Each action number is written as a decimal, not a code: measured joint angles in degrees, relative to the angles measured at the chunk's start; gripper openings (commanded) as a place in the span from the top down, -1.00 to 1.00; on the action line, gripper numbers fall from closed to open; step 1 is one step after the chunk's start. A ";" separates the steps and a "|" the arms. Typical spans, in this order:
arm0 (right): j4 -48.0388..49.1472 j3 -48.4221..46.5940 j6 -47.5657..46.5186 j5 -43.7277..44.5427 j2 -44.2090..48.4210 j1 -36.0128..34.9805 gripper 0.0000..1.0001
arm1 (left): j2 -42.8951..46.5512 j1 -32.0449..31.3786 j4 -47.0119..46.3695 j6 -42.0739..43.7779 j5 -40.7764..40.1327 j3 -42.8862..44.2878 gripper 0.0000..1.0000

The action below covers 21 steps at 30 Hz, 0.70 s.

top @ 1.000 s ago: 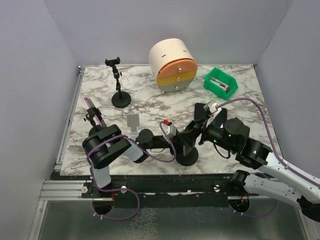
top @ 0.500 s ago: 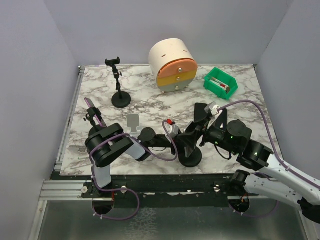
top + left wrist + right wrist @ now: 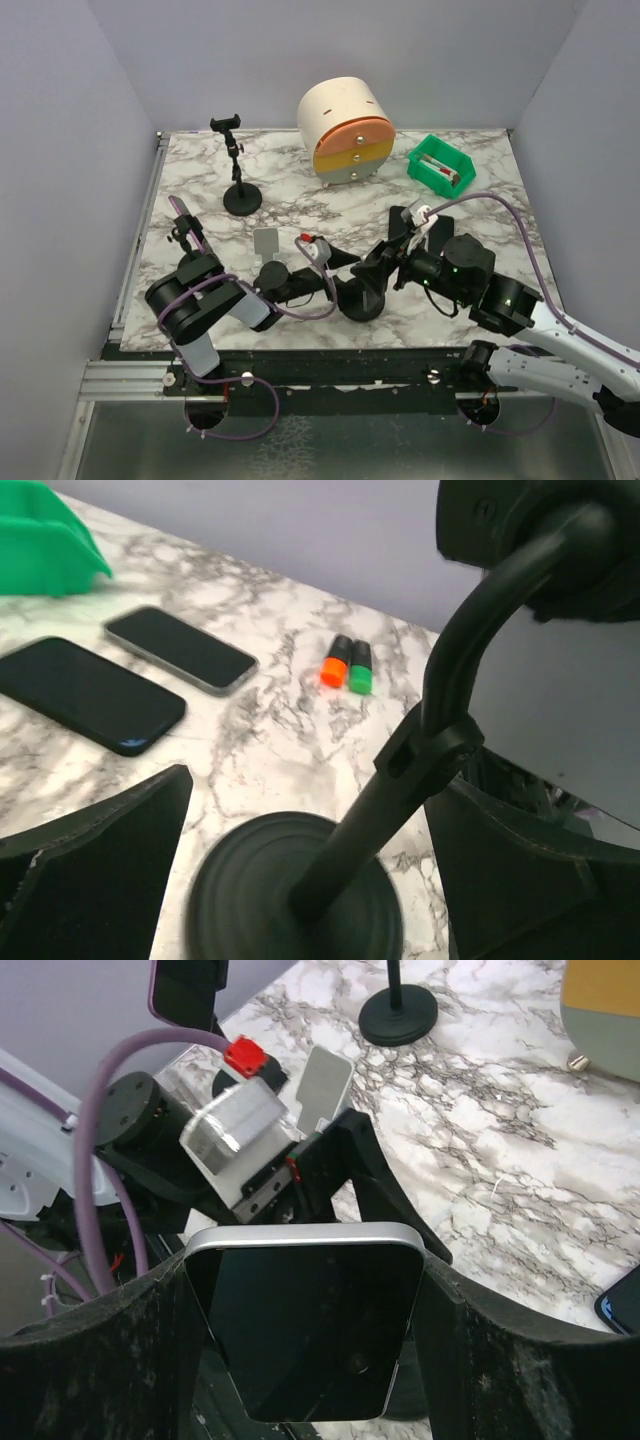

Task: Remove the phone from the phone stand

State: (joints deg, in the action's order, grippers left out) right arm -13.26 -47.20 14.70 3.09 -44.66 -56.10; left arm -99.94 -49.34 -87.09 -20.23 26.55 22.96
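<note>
Grips one dark silver-edged phone (image 3: pixel 305 1320) in right gripper (image 3: pixel 396 257), holds left gripper (image 3: pixel 310 810) wide astride one of three black round-based stands (image 3: pixel 360 298) (image 3: pixel 241 195), two spare dark phones (image 3: pixel 90 695) (image 3: pixel 180 648) flat nearby.

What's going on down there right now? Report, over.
Left gripper open, straddling the black round-based phone stand. Right gripper shut on the dark silver-edged phone. Whether it's free of the stand: can't tell.

four phones (image 3: pixel 300 1320) (image 3: pixel 85 693) (image 3: pixel 180 648), three stands (image 3: pixel 241 198) (image 3: pixel 295 895), two markers (image 3: pixel 336 665) (image 3: pixel 359 668), one bin (image 3: pixel 416 163), one cabinet (image 3: pixel 345 125)
</note>
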 measured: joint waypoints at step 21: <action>-0.09 -2.67 0.33 21.03 -9.64 -0.33 0.99 | 42.69 -4.00 34.60 5.22 -19.15 -6.19 -0.98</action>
State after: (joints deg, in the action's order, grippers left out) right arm -13.34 -49.87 15.03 24.12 -54.30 -56.42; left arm -57.25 -53.34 -52.49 -15.00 7.40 16.78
